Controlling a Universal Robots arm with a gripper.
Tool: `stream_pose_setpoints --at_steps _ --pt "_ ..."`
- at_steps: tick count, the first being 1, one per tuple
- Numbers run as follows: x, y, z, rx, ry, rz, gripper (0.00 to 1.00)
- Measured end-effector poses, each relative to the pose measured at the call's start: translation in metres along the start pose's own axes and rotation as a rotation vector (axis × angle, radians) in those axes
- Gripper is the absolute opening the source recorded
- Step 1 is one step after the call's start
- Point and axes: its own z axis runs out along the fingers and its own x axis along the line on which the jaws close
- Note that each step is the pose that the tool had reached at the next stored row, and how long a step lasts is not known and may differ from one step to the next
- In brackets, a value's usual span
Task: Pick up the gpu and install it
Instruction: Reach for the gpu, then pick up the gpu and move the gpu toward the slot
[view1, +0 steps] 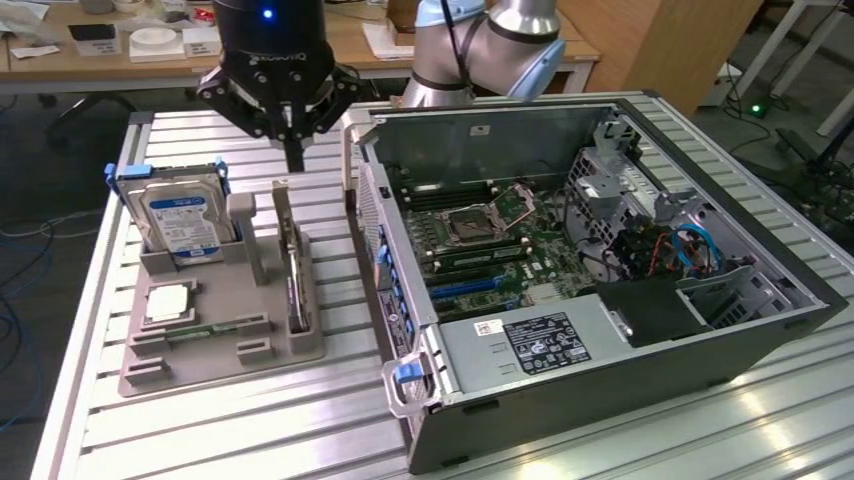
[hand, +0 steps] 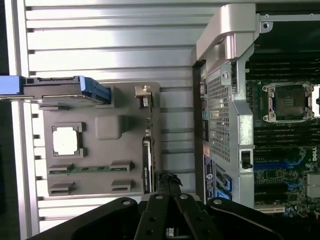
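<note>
Above the holder (view1: 214, 355), gripper (view1: 294, 160) is hovering pinched shut, gripping nothing, just over the gpu (view1: 290, 262), which is standing on edge in its slot, leaving its top edge graspable; case (view1: 481, 130) is lying open, board facing up, on a slatted metal table (view1: 240, 420); desks (view1: 54, 62) are sitting behind

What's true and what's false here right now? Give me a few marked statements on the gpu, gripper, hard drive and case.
1. The gpu stands on edge in the gray holder. True.
2. The gripper is shut on the gpu. False: it is shut but holds nothing and is apart from the gpu, up over the holder's right side.
3. The hard drive lies flat on the table. False: it stands upright in the same holder.
4. The computer case is open, and its motherboard is exposed. True.
</note>
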Motion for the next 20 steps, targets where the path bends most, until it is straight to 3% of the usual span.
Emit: stream_pose_setpoints --at_steps 15,20 --pt "0.029 -0.0084 -0.0003 -0.0001 0.0 0.0 0.1" --pt "0.029 -0.0086 -0.0003 0.0 0.0001 0.0 0.1"
